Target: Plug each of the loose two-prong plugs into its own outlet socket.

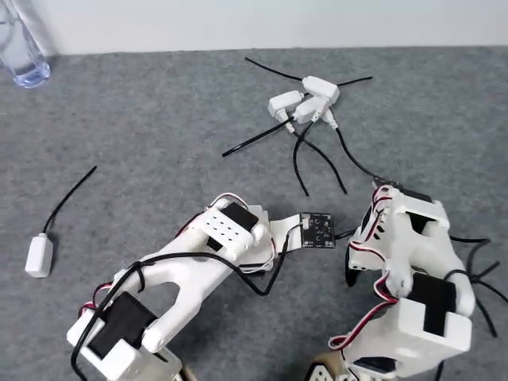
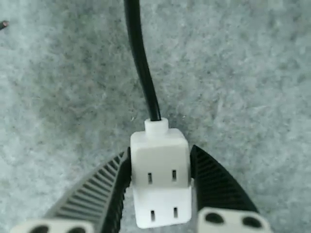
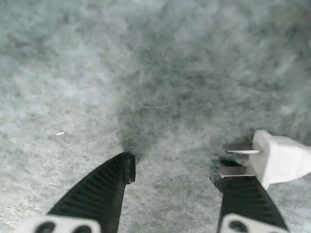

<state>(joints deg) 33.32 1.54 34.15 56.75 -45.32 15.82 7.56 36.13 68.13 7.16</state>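
Logging a white outlet socket (image 2: pixel 159 160) being pinched from both sides by the left claw (image 2: pixel 160 154), ribbed black fingers (image 2: pixel 104 194) pressing against its flanks. Counting two pairs of slots facing the wrist camera. Tracing its black cord (image 2: pixel 141 63) running away from the claw over the grey tabletop (image 2: pixel 252 73). Not managing to tell whether the socket is resting on the surface or hanging just above it.

Noting the right claw (image 3: pixel 175 170) standing spread, nothing sitting between its two fingers. Spotting a white two-prong plug (image 3: pixel 284 158) lying just beside the tip of one finger, prongs (image 3: pixel 238 150) pointing toward the gap.

Turning to the high view. Finding the left arm (image 1: pixel 182 274) stretching from the near left toward the middle of the tabletop, and the right arm (image 1: pixel 413 270) bending over the near right. Marking a cluster (image 1: pixel 305 101) of white plugs and sockets at the far centre, pieces touching, thin black leads splaying out from it. Marking a single white block (image 1: pixel 38 255) on a short black lead at the left, lying well apart from everything else. Seeing loose cords (image 1: pixel 480 274) looping on the tabletop at the near right, beside the right arm. Catching a clear bottle (image 1: pixel 24 55) standing at the far left corner.
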